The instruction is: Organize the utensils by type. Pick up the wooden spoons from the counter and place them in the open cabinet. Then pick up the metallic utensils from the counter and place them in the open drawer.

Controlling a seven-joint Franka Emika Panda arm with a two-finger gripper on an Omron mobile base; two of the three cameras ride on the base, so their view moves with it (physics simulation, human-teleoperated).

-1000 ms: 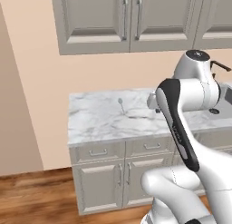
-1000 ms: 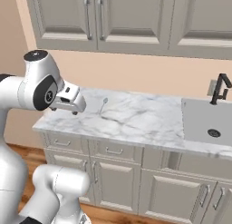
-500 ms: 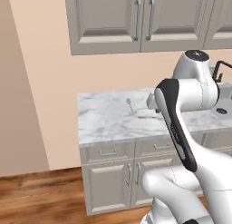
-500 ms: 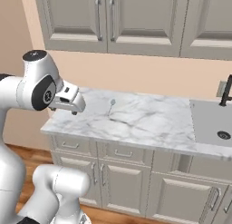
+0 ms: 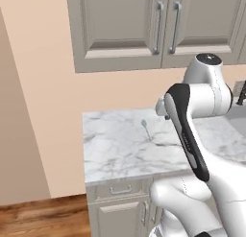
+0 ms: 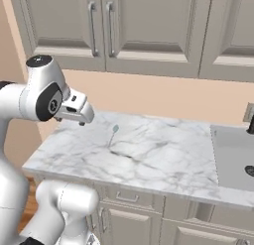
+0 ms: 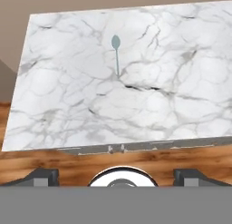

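Observation:
One metallic utensil, a slim pale teal spoon (image 7: 116, 53), lies alone on the white marble counter (image 7: 68, 105), with its bowl toward the wall. It also shows as a small spoon (image 5: 145, 128) near the counter's middle and as a spoon (image 6: 113, 135) to the right of my hand. My gripper (image 7: 117, 174) hangs above the counter's front edge, well short of the spoon. Its fingertips (image 7: 43, 176) stand wide apart with nothing between them. The gripper (image 6: 83, 116) hovers over the counter's left part. The wooden spoons, the open cabinet and the open drawer are out of view.
Upper cabinets (image 6: 109, 26) with shut doors hang over the counter. Shut drawer fronts (image 5: 120, 189) sit under the slab. A sink (image 6: 233, 154) with a dark faucet (image 6: 250, 122) lies to the right. A peach wall bounds the counter's left end, with wood floor (image 5: 43, 217) below.
The whole picture has grown and sunk lower in both base views, so the base has driven closer to the counter. The arm keeps its pose, and the teal spoon has not moved on the counter.

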